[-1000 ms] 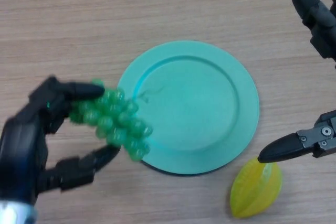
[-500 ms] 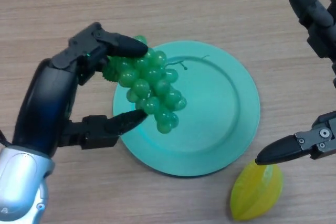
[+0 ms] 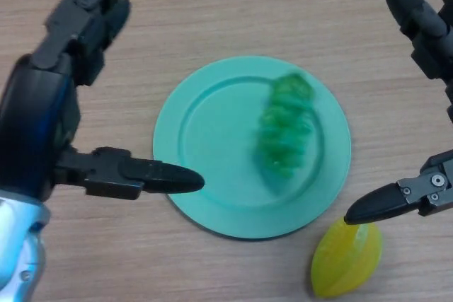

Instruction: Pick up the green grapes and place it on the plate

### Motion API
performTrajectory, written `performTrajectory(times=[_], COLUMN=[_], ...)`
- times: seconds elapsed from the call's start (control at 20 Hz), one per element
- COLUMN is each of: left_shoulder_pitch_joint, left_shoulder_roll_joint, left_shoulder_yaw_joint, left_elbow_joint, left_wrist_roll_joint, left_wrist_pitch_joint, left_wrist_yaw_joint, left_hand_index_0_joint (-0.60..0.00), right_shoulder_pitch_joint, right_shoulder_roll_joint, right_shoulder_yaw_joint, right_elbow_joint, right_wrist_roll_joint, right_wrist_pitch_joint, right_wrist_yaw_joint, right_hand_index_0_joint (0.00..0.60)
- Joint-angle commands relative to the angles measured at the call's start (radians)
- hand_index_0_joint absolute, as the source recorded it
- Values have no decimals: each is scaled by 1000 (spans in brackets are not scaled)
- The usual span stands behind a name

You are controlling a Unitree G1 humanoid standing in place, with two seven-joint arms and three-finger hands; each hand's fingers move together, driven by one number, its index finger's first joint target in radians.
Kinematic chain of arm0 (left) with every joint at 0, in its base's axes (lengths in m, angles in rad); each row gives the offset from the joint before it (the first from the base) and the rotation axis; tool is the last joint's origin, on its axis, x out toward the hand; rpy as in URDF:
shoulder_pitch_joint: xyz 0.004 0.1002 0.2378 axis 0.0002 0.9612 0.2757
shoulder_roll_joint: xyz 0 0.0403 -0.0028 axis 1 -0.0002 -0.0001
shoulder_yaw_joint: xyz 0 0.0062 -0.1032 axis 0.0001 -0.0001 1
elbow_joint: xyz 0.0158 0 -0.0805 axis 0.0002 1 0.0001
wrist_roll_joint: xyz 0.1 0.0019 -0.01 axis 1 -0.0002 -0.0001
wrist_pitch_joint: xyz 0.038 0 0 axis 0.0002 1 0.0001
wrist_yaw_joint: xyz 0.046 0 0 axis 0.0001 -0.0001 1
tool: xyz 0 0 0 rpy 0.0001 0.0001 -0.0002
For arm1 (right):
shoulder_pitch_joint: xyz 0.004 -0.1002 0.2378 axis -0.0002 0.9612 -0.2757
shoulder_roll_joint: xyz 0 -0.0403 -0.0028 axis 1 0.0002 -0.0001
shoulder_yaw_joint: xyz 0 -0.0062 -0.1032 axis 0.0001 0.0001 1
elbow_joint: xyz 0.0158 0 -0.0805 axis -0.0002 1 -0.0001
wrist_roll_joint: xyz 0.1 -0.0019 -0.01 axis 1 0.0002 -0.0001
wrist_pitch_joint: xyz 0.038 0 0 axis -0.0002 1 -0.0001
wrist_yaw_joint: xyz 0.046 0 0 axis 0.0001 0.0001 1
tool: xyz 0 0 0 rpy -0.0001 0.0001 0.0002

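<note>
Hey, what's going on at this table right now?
The robot has the green grapes on the teal plate, right of its middle. Its left hand is open with fingers spread, holding nothing, its thumb reaching over the plate's left rim. The right hand shows at the right edge, open and idle. A yellow starfruit lies on the table by the plate's lower right.

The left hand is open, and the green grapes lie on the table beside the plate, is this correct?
Not quite. The left hand is open, but the head view shows the green grapes lying on the plate, not on the table beside it.
</note>
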Motion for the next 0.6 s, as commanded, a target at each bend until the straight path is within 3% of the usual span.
performTrajectory(times=[0.05, 0.45, 0.6], left_shoulder_pitch_joint=[-20, 36, 60], left_shoulder_roll_joint=[36, 82, 86], left_shoulder_yaw_joint=[88, 274, 280], left_elbow_joint=[-95, -91, -85], left_wrist_roll_joint=[-76, -395, -414], left_wrist_pitch_joint=[-46, -93, -123], left_wrist_yaw_joint=[43, 15, 4], left_hand_index_0_joint=[0, 0, 0], right_shoulder_pitch_joint=[-33, -74, -89], right_shoulder_roll_joint=[-11, 43, 49], right_shoulder_yaw_joint=[-94, -78, -73], right_elbow_joint=[-47, -47, -47], right_wrist_roll_joint=[-20, -70, -71], right_wrist_pitch_joint=[-121, -69, -62], right_wrist_yaw_joint=[10, 52, 55], right_hand_index_0_joint=[0, 0, 0])
